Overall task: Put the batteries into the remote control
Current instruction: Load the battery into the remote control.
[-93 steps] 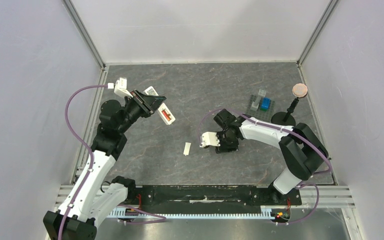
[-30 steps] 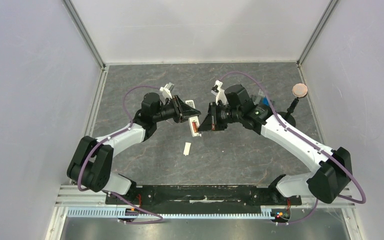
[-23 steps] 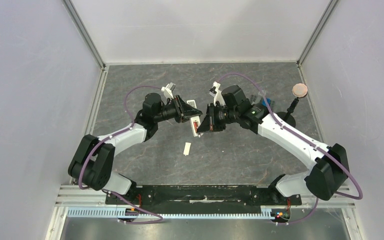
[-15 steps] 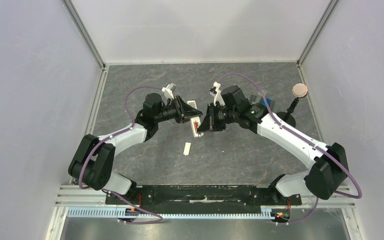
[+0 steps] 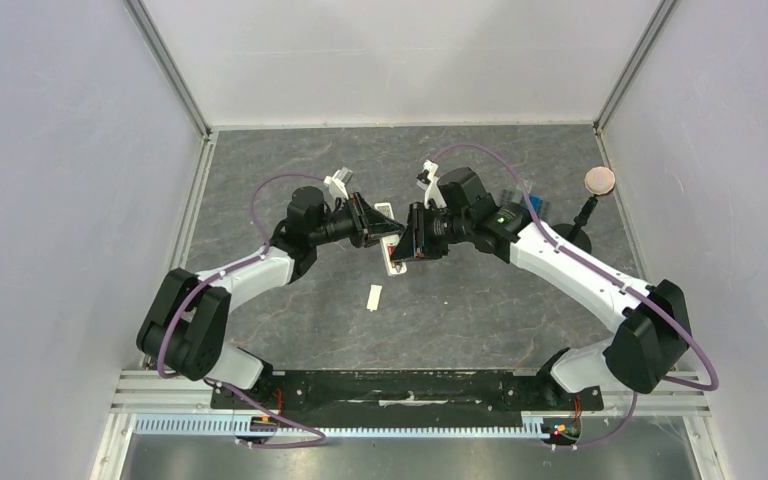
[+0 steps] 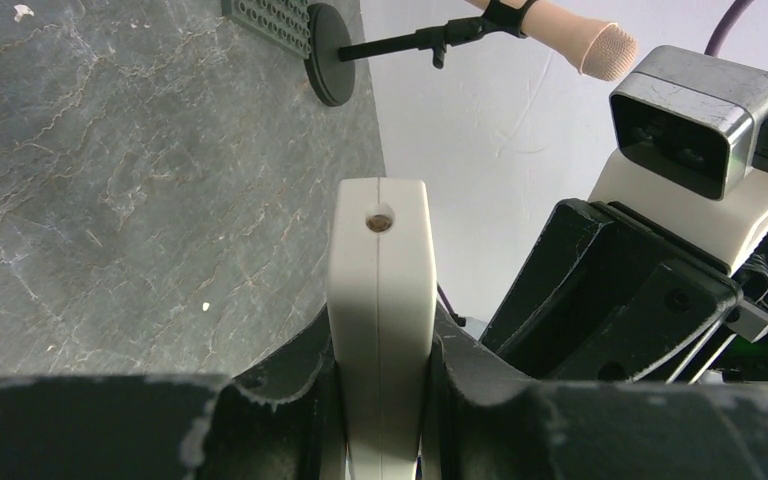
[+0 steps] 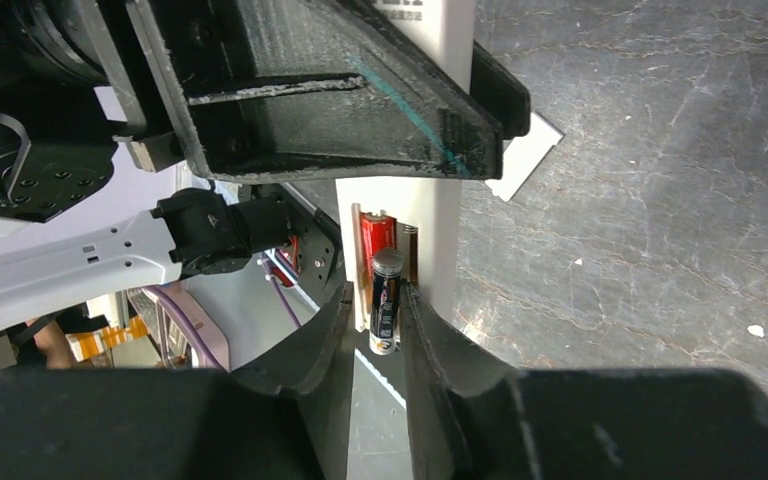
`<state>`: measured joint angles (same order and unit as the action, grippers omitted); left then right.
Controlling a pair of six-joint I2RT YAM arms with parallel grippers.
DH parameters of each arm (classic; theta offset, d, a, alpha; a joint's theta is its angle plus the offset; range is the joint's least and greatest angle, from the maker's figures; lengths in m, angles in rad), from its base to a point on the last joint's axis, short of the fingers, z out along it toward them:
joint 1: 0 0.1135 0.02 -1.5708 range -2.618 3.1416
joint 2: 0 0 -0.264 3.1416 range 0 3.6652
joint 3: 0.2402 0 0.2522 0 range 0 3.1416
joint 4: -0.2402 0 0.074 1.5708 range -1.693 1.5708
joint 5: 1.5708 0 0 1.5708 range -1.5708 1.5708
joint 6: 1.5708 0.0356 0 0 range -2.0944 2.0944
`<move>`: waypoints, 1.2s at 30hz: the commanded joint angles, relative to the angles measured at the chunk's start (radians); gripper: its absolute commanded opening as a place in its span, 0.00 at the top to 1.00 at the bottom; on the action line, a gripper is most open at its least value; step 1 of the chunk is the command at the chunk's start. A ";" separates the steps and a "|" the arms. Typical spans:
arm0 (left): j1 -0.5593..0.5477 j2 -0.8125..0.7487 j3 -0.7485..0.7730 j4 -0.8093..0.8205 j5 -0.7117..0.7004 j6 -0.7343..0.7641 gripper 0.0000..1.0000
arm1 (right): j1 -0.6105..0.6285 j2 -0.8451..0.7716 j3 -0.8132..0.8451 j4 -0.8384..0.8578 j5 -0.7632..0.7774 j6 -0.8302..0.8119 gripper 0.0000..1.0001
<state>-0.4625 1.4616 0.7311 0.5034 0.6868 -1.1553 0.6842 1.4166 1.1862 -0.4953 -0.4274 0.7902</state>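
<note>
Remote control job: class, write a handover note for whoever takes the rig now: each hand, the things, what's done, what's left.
Left hand: shut on the remote control, held above the table, compartment open.
Right hand: slightly open around the dark battery, at the compartment's free slot.
Done: red battery sits in its slot.
Left: seat the dark battery.
White cover lies on the table.

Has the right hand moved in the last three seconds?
Yes. The right hand left its spot beside the cover and now sits farther back, at the remote.
</note>
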 commanded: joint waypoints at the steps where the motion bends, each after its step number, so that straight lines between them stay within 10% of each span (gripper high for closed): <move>1: -0.006 -0.023 0.010 0.034 0.022 -0.014 0.98 | 0.003 0.001 0.046 -0.018 0.038 -0.004 0.71; 23: -0.006 -0.037 0.031 0.018 -0.039 -0.100 0.98 | 0.003 -0.124 0.065 -0.039 0.144 0.013 0.52; 36: -0.005 -0.112 0.055 0.127 -0.132 -0.409 0.98 | 0.003 -0.485 -0.405 0.556 0.302 0.239 0.42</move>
<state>-0.4633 1.3945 0.7330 0.5129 0.5884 -1.4117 0.6899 1.0042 0.8665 -0.2142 -0.2173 0.9298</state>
